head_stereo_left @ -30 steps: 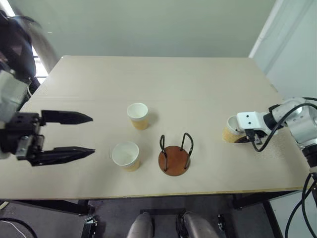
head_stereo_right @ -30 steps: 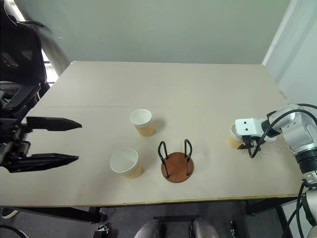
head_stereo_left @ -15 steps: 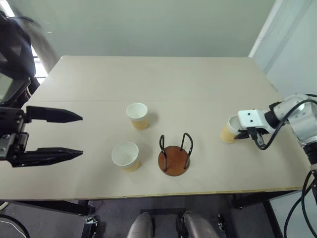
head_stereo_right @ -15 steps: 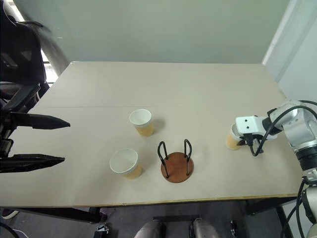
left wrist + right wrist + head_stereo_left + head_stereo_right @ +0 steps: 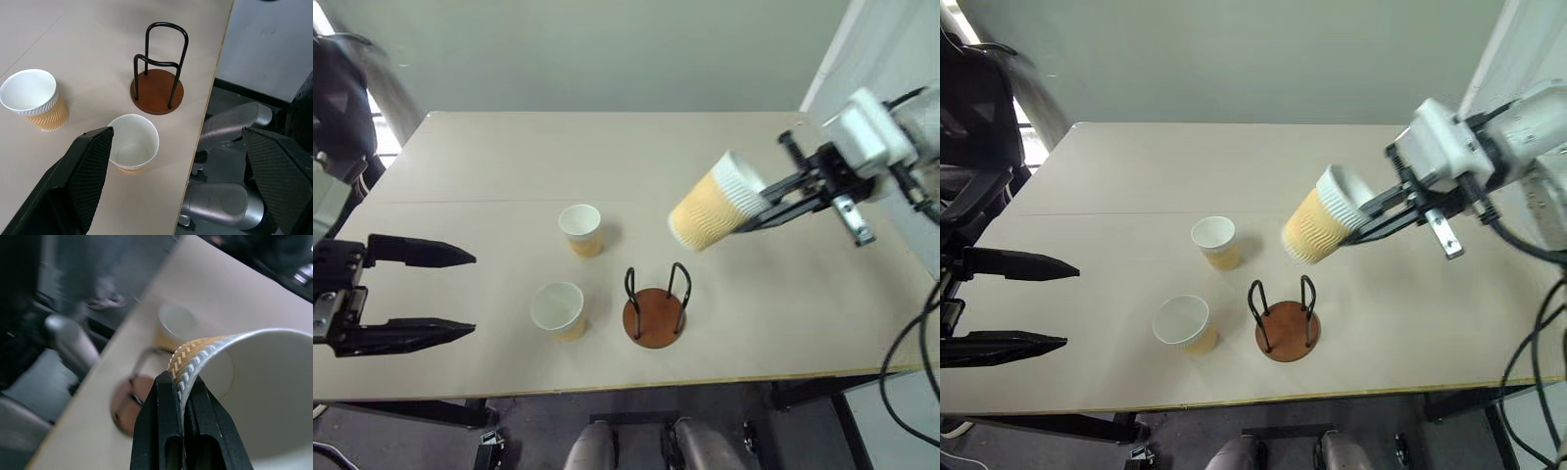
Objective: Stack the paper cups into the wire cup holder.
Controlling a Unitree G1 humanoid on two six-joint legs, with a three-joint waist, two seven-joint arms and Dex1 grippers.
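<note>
My right gripper (image 5: pixel 751 208) is shut on the rim of a paper cup (image 5: pixel 708 213). It holds the cup tilted in the air, above and a little to the right of the wire cup holder (image 5: pixel 654 313). The right wrist view shows the fingers (image 5: pixel 168 431) pinching the cup wall (image 5: pixel 205 357), with the holder's brown base (image 5: pixel 122 406) below. Two more paper cups (image 5: pixel 579 228) (image 5: pixel 557 309) stand upright on the table, left of the holder. My left gripper (image 5: pixel 470 294) hovers open at the left with nothing between its fingers. It faces the nearer cup (image 5: pixel 133 144).
The tan table (image 5: pixel 489 157) ends at its front edge just in front of the holder. A black chair (image 5: pixel 979 108) stands off the table's left side. Bare tabletop lies right of the holder and toward the back.
My right gripper has lifted its cup off the table at the right and carried it up and left toward the holder, tilting it. The left gripper stays open, drawn back slightly.
</note>
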